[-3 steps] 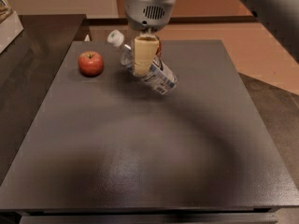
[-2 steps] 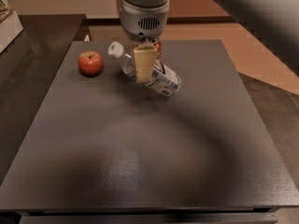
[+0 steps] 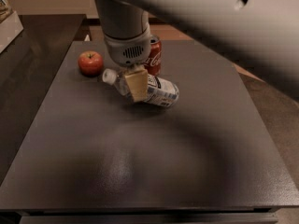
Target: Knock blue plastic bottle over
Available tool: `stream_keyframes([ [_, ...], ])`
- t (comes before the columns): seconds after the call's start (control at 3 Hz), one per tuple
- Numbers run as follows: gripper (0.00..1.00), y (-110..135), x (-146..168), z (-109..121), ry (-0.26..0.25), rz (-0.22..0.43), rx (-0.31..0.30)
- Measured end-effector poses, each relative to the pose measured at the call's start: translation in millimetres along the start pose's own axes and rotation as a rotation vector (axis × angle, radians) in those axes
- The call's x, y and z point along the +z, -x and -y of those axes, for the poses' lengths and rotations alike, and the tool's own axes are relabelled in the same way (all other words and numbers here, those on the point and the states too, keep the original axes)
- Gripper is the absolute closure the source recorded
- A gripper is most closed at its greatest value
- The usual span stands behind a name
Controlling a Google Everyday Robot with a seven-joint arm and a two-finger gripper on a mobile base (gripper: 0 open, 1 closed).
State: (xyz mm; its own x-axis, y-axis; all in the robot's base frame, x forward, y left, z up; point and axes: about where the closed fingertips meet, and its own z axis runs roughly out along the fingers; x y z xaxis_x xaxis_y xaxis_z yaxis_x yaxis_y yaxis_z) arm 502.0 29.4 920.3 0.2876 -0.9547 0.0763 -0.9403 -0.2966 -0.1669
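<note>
The blue plastic bottle [image 3: 160, 91] is a clear bottle with a white cap and a white-and-blue label. It is held on its side above the dark table [image 3: 140, 171], with the cap pointing left toward the apple. My gripper [image 3: 137, 85] hangs from the grey wrist right over the bottle's neck end and hides its middle. The arm crosses the top of the view.
A red apple [image 3: 90, 62] sits to the left of the bottle. A red Coca-Cola can [image 3: 154, 56] stands upright just behind the bottle, partly hidden by the wrist. A lower dark surface [image 3: 28, 55] lies to the left of the table.
The bottle has gone from steeply tilted to nearly level. My gripper has moved lower, and the red can now shows behind the wrist.
</note>
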Motion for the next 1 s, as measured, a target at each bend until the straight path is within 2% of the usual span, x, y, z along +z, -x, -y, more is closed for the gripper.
stream_keyframes([
  [0.67,0.36,18.0,25.6,-17.8,0.023,-0.079,-0.064],
  [1.0,0.13,24.5,34.3,-25.5,0.032,-0.083,-0.083],
])
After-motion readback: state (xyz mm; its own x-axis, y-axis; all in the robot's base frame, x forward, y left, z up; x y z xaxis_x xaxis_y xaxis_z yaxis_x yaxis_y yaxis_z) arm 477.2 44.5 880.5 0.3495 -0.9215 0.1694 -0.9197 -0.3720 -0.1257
